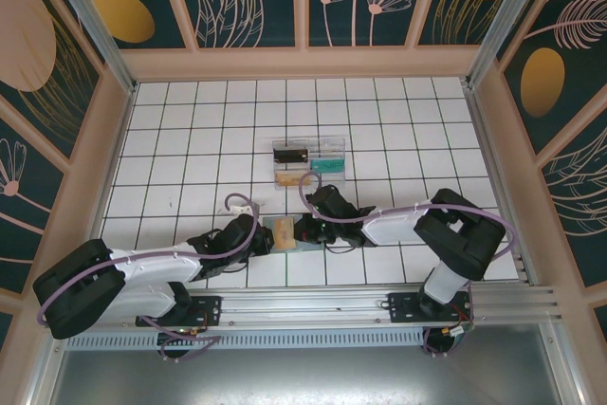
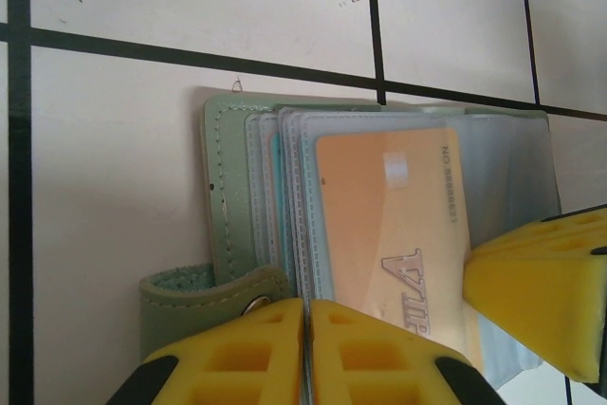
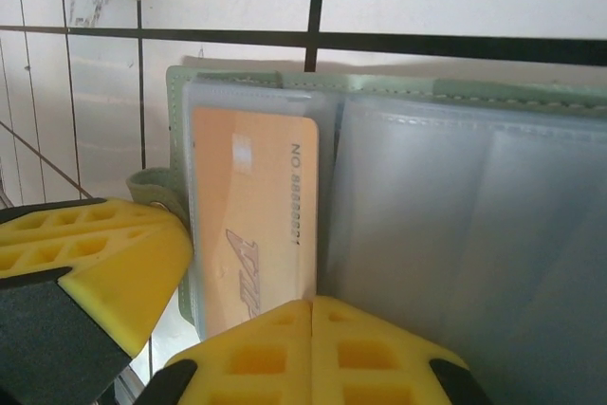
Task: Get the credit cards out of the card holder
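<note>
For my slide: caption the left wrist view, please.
Left tool, fingers shut, at the edge of the open card holder, an orange card showing through its clear sleeve.

Open green card holder point(image 2: 226, 198), orange card point(image 2: 389, 225) sleeved

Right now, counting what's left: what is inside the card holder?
An orange card sits in the top clear sleeve of the card holder. Sleeves stacked beneath are covered, so further cards cannot be counted.
</note>
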`<state>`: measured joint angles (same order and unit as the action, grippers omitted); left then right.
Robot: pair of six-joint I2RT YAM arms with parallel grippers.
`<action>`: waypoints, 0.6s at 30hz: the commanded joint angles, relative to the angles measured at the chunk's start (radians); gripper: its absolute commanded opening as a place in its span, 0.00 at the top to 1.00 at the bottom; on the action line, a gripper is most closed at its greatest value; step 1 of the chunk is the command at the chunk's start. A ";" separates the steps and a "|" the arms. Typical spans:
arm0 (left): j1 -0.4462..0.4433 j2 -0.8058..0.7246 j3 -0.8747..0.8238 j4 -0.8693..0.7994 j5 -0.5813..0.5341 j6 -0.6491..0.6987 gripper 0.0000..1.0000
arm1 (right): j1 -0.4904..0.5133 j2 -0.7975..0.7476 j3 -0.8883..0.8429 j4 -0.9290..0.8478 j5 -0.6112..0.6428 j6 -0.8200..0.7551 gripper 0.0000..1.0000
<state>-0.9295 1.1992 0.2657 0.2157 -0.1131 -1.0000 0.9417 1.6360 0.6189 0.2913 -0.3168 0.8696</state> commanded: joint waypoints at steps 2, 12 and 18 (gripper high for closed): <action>-0.003 0.009 -0.005 -0.051 -0.028 -0.020 0.93 | -0.023 -0.022 -0.035 0.011 -0.005 0.002 0.98; -0.002 0.022 0.007 -0.110 -0.057 -0.025 1.00 | -0.084 -0.093 -0.120 0.017 -0.017 -0.004 0.99; -0.002 0.002 0.018 -0.128 -0.063 -0.013 1.00 | -0.120 -0.191 -0.184 0.011 -0.024 -0.013 1.00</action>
<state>-0.9333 1.2041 0.2771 0.1898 -0.1394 -1.0153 0.8398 1.5017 0.4675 0.3134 -0.3420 0.8703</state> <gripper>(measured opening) 0.055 0.051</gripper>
